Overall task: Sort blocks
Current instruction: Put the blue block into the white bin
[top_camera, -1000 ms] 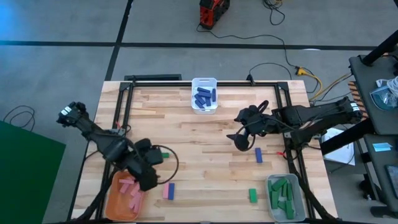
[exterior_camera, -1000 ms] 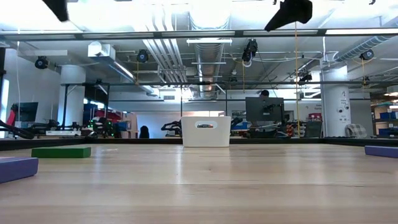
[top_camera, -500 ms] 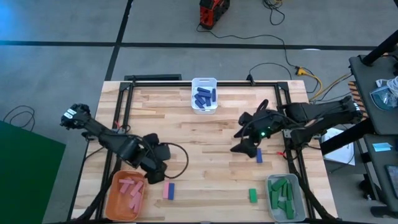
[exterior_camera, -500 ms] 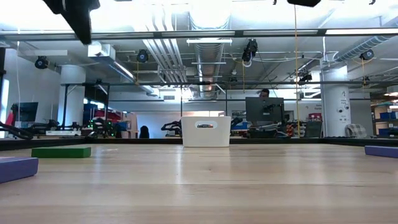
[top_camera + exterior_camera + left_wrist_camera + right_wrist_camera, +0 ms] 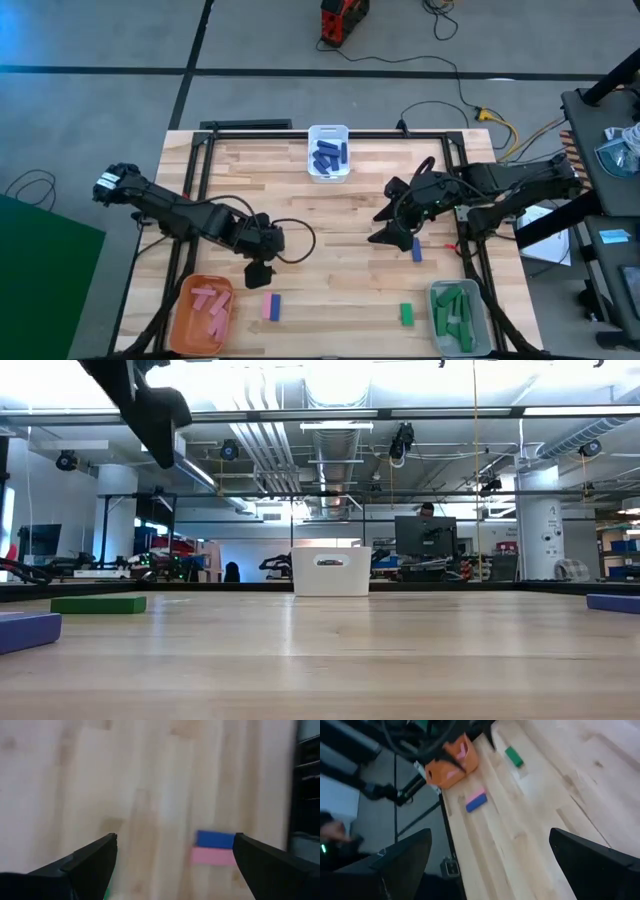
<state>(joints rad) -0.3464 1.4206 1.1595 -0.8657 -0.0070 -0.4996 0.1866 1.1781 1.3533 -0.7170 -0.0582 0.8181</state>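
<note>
Hanging over the wooden table (image 5: 330, 215), the left gripper (image 5: 258, 272) sits just beyond the orange bin (image 5: 203, 313), which holds several pink blocks (image 5: 210, 303). Its fingers are spread wide with nothing between them, and its wrist camera looks down on a pink and a blue block (image 5: 215, 847) lying side by side, the same pair (image 5: 271, 306) seen from above just beside the orange bin. Over on the other side, the right gripper (image 5: 392, 238) floats above the boards near a lone blue block (image 5: 416, 250); its jaws are also wide apart and empty. A green block (image 5: 407, 314) lies loose next to the grey bin (image 5: 480, 320), where more green blocks (image 5: 452, 310) are piled. At the far edge stands the white bin (image 5: 328, 131) with the dark blue blocks (image 5: 328, 155) inside. From table height, a green block (image 5: 98, 603) and a blue one (image 5: 28, 629) show at one side, another blue one (image 5: 612, 601) at the other.
</note>
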